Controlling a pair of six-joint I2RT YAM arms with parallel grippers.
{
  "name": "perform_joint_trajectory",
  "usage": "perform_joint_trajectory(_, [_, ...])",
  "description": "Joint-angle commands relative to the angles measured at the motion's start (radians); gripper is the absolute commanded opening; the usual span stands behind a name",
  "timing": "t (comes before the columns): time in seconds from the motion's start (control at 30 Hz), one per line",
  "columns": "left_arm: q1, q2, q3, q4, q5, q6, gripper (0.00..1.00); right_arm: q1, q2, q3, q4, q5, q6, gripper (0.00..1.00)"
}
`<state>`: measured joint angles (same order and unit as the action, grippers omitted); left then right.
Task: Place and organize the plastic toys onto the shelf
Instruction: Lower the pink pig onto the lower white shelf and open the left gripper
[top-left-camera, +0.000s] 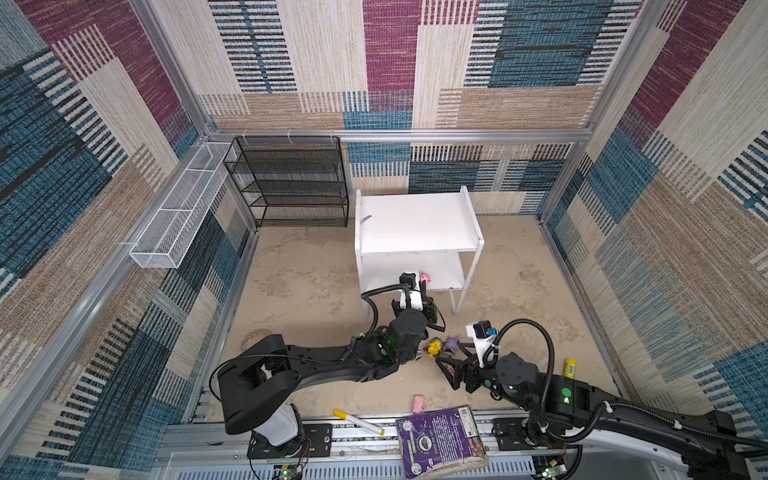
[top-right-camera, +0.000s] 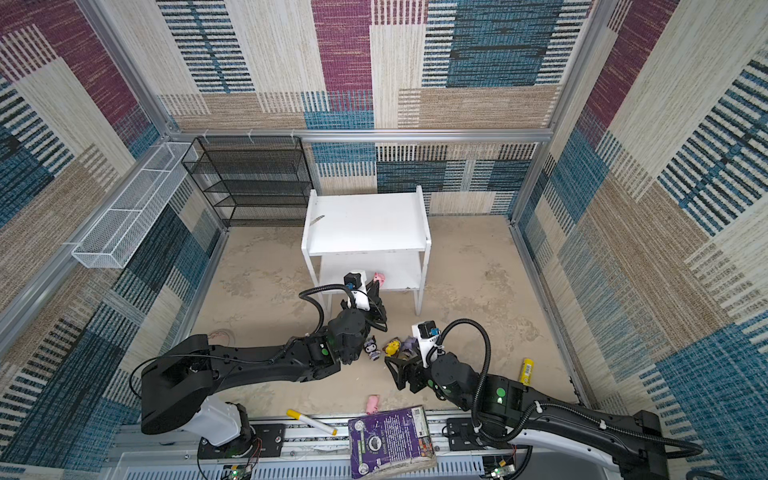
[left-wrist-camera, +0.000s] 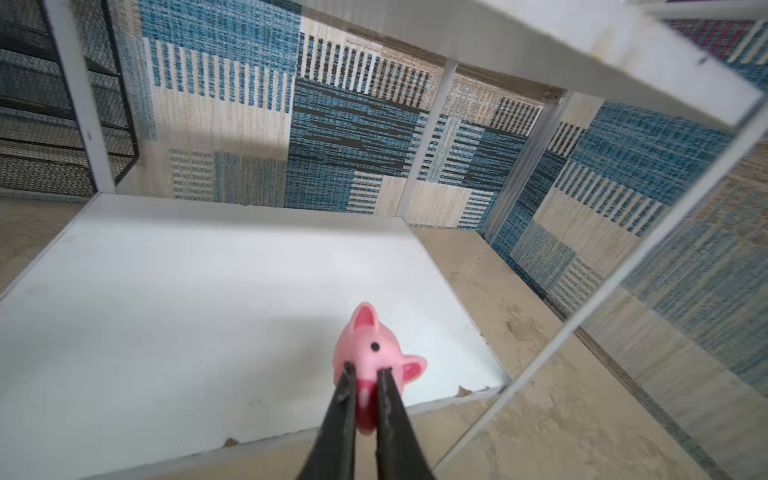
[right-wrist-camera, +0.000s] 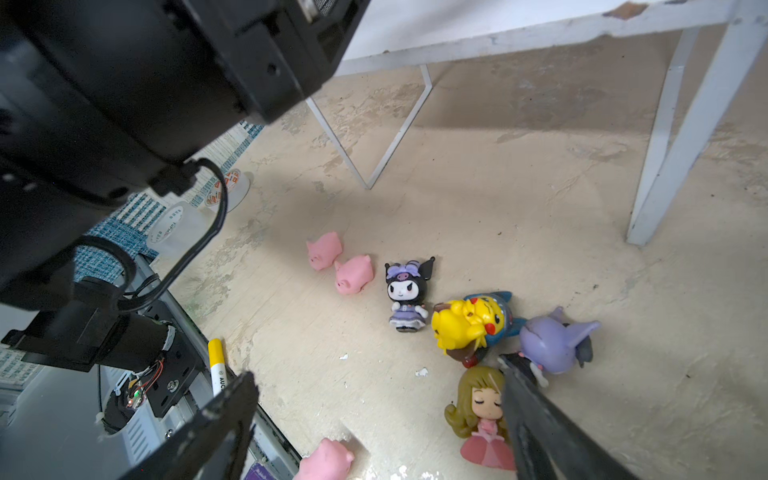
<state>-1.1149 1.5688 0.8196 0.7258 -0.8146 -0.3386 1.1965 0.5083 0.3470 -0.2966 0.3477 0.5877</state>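
Left gripper (left-wrist-camera: 365, 374): the jaws are pinched nearly together on a pink pig (left-wrist-camera: 370, 345), and both dark fingers (left-wrist-camera: 347, 399) press its face.
Held pig's place: it hangs facing the gripper over the lower board of the shelf (left-wrist-camera: 187, 291), close to that board's front edge and toward its right corner. Whether it rests on the board cannot be told.
Both top views: the same gripper (top-left-camera: 422, 286) (top-right-camera: 376, 286) reaches in under the shelf's top board (top-left-camera: 415, 224) (top-right-camera: 365, 228).
Right gripper (right-wrist-camera: 374, 370): the jaws are spread wide, low over the floor in front of the shelf.
Right gripper contact: one finger (right-wrist-camera: 536, 415) overlaps the blonde girl (right-wrist-camera: 482, 411) and the lilac eared figure (right-wrist-camera: 552, 340). Whether it touches them is unclear.
Floor cluster: the yellow blue-hooded figure (right-wrist-camera: 469, 322) lies against the lilac one, and the black-purple eared figure (right-wrist-camera: 405, 291) lies on its back just beside them.
Loose pigs: a pair (right-wrist-camera: 338, 264) lies touching near the black-purple figure. Another pig (top-left-camera: 419, 404) lies at the floor's front edge beside the purple book (top-left-camera: 440, 440).
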Motion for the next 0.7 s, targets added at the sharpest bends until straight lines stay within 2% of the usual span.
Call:
perform_joint_trajectory(0.0, [0.008,-0.015,-0.044,0.101,-0.072,0.05,0.12,0.0,0.009,-0.005,0.037,-0.026,-0.021,0.93])
perform_joint_trajectory(0.17, [0.038,-0.036,-0.12,0.185,-0.099,0.073,0.13,0.0,0.046,-0.005,0.067,-0.048,-0.056,0.93])
perform_joint_trajectory(0.67, [0.13,0.002,-0.136,0.274,-0.138,0.137,0.12,0.0,0.036,-0.016,0.083,-0.096,-0.074,0.93])
